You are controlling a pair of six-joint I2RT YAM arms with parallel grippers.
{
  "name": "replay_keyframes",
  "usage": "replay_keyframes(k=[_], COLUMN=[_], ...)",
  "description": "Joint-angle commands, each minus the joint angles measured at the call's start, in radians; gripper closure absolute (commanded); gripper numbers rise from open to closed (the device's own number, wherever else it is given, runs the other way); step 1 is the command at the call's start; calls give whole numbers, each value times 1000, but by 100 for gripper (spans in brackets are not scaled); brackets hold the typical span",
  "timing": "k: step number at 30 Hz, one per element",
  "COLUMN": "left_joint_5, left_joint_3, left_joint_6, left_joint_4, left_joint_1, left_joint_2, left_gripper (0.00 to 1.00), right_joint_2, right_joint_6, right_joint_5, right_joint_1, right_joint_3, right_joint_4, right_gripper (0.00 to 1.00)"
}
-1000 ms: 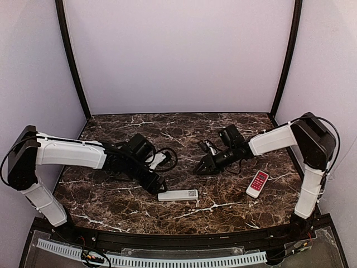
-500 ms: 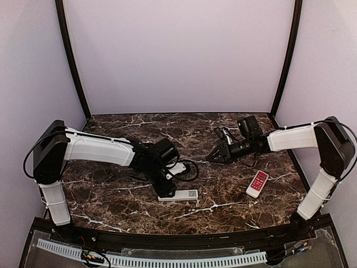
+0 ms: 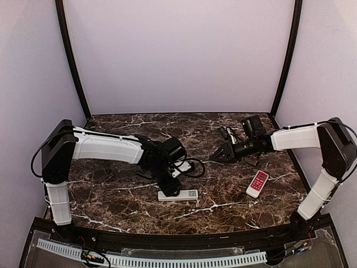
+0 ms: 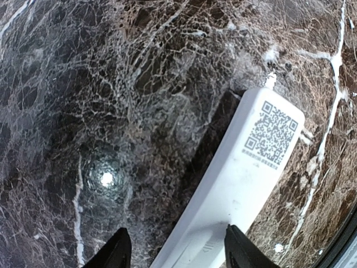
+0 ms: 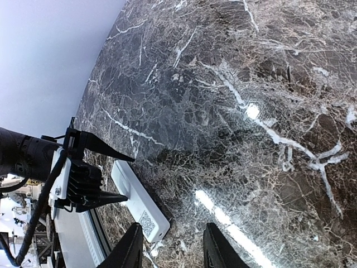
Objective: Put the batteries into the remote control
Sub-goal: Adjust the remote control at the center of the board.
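Note:
The white remote control [image 3: 177,195] lies face down near the table's front, its QR sticker up; it also shows in the left wrist view [image 4: 240,184] and the right wrist view [image 5: 139,204]. My left gripper [image 3: 168,186] is open just above the remote's left end, its fingers [image 4: 239,251] straddling the ribbed cover part. It appears in the right wrist view [image 5: 124,177] too. My right gripper [image 3: 216,158] is open and empty, held above the table to the right of the middle, well away from the remote. No batteries show in any view.
A shorter red-and-white remote [image 3: 257,183] lies at the right front. Black cables [image 3: 192,167] loop by the left wrist. Dark marble table [image 3: 111,195], grey walls around, black posts at the back corners.
My left arm has swung right and brought its open gripper over the remote's left end. My right gripper has drawn back to the right, away from the middle.

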State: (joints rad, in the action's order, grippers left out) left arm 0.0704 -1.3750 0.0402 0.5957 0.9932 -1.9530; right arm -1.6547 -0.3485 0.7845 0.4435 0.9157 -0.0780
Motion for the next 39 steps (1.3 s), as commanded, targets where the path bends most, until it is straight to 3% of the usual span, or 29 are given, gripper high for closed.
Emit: replay_keyframes(k=[1,8,14,20,25,31,39], left_joint_5=[15,121,127,-27,-47,-10,79], left_joint_3=[23,40,10,-110,-161,-123,-46], left_joint_6=[-10,81,115,22,-90,-70,21], left_joint_4=[49,26,38,120,156,121,20], left_joint_1=[7,6,7,5,5,8,8], left_joint_2=[30,55,33,-49,-99,-78,30], left_gripper=[40,39,38,52,55,38,32], right_joint_2=[18,25,35,41,48,49,63], right_joint_6=[24,29,32,33,37,41,41], right_joint_5=[-7,-13,-18,-26,-28,-31,-36], right_joint_1=[-6,-7,-12,-17,-23,-25,-26], right_joint_3=[3,-1,-6,-10,-15,-19,-30], right_joint_4=[-28,-34,-39,-43,-49,-54,-57], right_gripper=[64,64,64,64,64,64,63])
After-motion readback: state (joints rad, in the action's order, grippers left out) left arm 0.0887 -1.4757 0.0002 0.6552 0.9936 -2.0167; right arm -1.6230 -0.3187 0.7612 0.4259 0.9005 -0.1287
